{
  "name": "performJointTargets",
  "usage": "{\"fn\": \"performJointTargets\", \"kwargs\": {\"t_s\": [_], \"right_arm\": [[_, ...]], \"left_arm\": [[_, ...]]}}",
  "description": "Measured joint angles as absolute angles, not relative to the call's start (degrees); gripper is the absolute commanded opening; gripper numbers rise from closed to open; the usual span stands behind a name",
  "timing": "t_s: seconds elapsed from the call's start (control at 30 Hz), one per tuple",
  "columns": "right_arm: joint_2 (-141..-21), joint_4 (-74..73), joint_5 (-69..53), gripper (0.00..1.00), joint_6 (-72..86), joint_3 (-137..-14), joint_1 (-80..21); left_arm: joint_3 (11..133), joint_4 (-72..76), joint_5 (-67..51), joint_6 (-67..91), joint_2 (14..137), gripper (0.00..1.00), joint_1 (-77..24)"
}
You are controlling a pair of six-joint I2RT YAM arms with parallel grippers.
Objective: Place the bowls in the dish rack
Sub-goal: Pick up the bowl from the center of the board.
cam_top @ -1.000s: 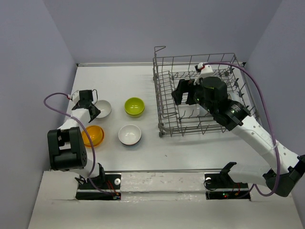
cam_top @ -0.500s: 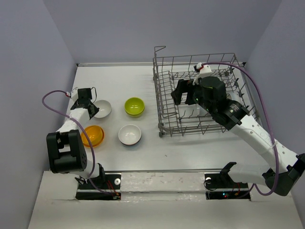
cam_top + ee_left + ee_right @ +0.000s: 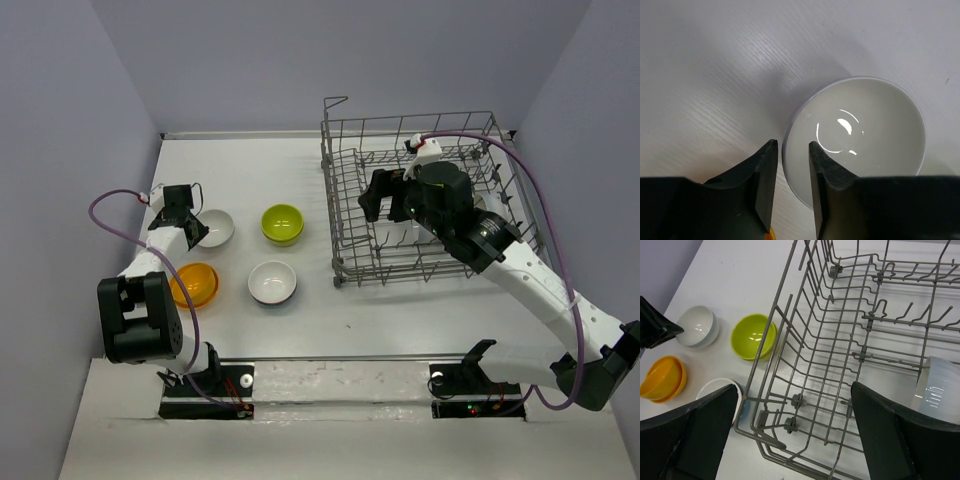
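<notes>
Bowls sit on the table left of the dish rack (image 3: 420, 128): a white bowl (image 3: 217, 228), two stacked lime bowls (image 3: 282, 222), two stacked orange bowls (image 3: 195, 284) and a white bowl with a blue outside (image 3: 272, 282). My left gripper (image 3: 792, 145) is low over the white bowl (image 3: 860, 125). It straddles the left rim, one finger outside and one inside, with a gap still showing. My right gripper (image 3: 794, 387) hangs wide open above the dish rack (image 3: 790, 300), holding nothing. Another white bowl (image 3: 935, 385) stands in the rack at the right.
The rack's upright tines and wire walls are below my right gripper (image 3: 382, 200). A purple side wall runs close to the left of my left gripper (image 3: 195, 228). The lime bowls lie just outside the rack's left wall.
The left gripper shifted slightly toward the far left at the white bowl's rim, and its jaws narrowed. The right gripper stayed in place above the rack.
</notes>
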State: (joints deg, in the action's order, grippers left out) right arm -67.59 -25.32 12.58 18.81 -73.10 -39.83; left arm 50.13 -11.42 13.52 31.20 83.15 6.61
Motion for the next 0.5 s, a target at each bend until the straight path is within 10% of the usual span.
{"fn": "performJointTargets", "kwargs": {"t_s": [0.33,0.5], "right_arm": [[-67.59,-25.28,12.38,1.0,18.83,-73.1,-39.83],[-67.59,-25.28,12.19,1.0,18.83,-73.1,-39.83]], "left_arm": [[50.13,-11.51,13.26,31.07,83.22,0.25,6.85],[50.13,-11.49,12.8,31.03,83.99,0.37,6.87]]}}
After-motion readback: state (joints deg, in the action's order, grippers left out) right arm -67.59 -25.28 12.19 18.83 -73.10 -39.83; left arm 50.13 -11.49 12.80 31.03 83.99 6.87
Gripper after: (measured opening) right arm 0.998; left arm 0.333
